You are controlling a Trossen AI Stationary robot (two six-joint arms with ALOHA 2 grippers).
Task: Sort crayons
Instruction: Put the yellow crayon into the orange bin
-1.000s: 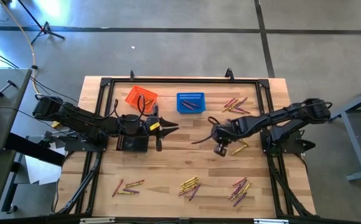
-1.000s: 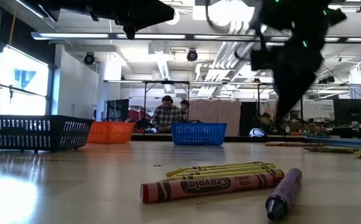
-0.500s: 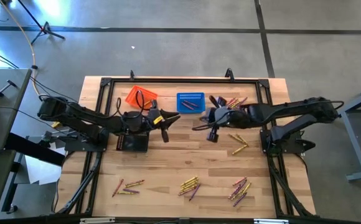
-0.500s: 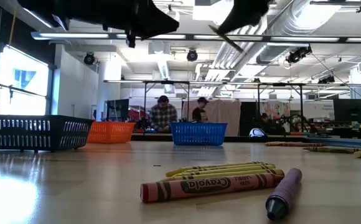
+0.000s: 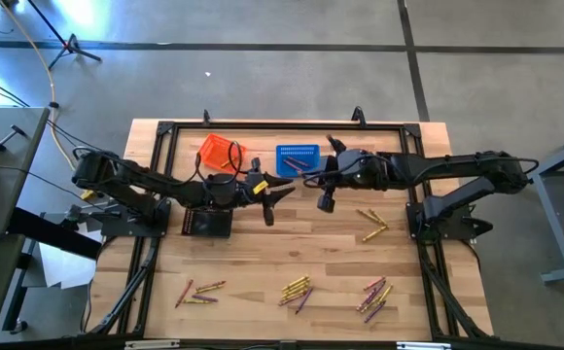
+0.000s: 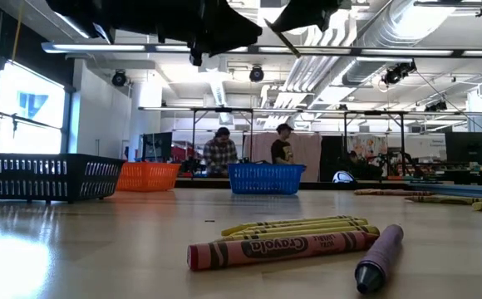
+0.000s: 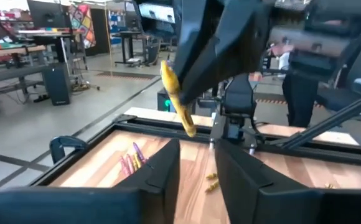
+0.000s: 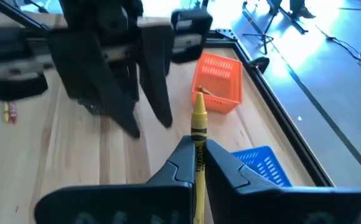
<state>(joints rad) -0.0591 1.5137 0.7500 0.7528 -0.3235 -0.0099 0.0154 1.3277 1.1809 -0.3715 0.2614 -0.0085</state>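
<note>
Wooden slat table (image 5: 263,253) with a black frame along its edges, viewed from above and at table height. Scattered crayons in loose clusters: red and yellow near the front left corner (image 5: 198,291), yellow and purple at the front edge's middle (image 5: 298,290), purple and yellow near the front right corner (image 5: 375,297), several yellow toward the right edge (image 5: 371,223). At table height, a red paper-wrapped crayon (image 6: 282,247), a few yellow ones (image 6: 299,225) just behind it and a stubby purple one (image 6: 379,257) beside it, all lying flat.

Three mesh plastic baskets, two near the back edge: orange basket (image 5: 220,152), tilted, holding at least one crayon (image 8: 203,91); blue basket (image 5: 298,159) holding a few purple crayons; black basket (image 6: 46,177), further forward under the left arm, contents hidden.

Right gripper (image 8: 198,149) raised above the table's middle near the blue basket, fingers clenched on a yellow crayon (image 8: 198,134) that stands out past the fingertips, pointing toward the orange basket. Directly ahead of it, partly blocking the way, the left gripper (image 5: 268,197), fingers spread and holding nothing, above the table between the two coloured baskets. Same yellow crayon visible from the left wrist, hanging slanted from the opposing gripper.

People standing in the room beyond the table (image 6: 221,149).
</note>
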